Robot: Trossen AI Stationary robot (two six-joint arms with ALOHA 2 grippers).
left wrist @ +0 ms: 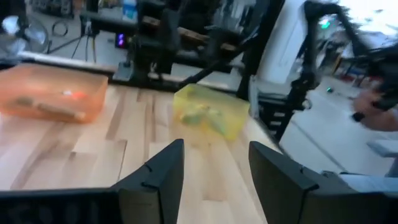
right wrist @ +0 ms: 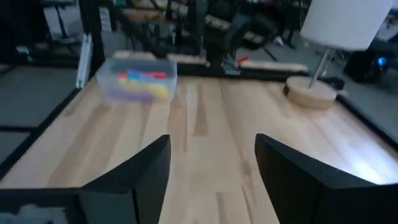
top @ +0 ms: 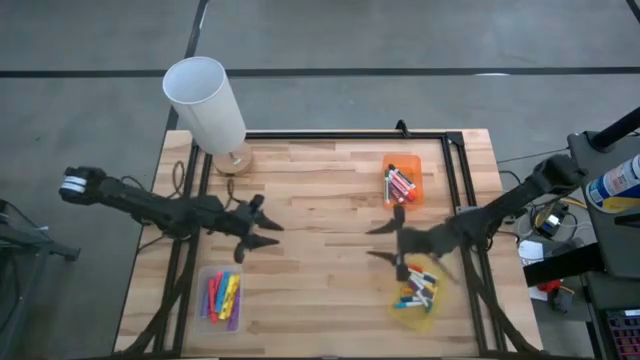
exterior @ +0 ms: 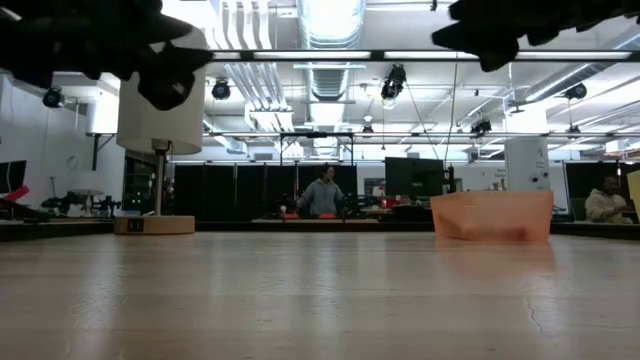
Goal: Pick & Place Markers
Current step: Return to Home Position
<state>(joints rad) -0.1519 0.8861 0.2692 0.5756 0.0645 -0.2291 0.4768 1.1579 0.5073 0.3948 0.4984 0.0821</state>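
**Above the table's bare middle, both claws hang open and empty**

Left of centre, the left claw hovers over the pale wooden plank table. Its two dark fingers are spread apart with nothing between them. Right of centre, the right claw points back toward the left one, its fingers likewise parted and holding nothing. The two claws are well apart, with bare wood between them.

All the short coloured plastic markers that show lie in bins. Pink, yellow, blue and purple ones lie in the clear plastic bin at the near left edge. A mixed heap with blue, red and white among it fills the translucent yellow bin at the near right, just beside the right claw. More, mostly red and pink, lie in the translucent orange bin at the far right.

A lamp with a tall white cylindrical shade and a round wooden base stands at the far left corner. In the low view a person stands in the room beyond the table.
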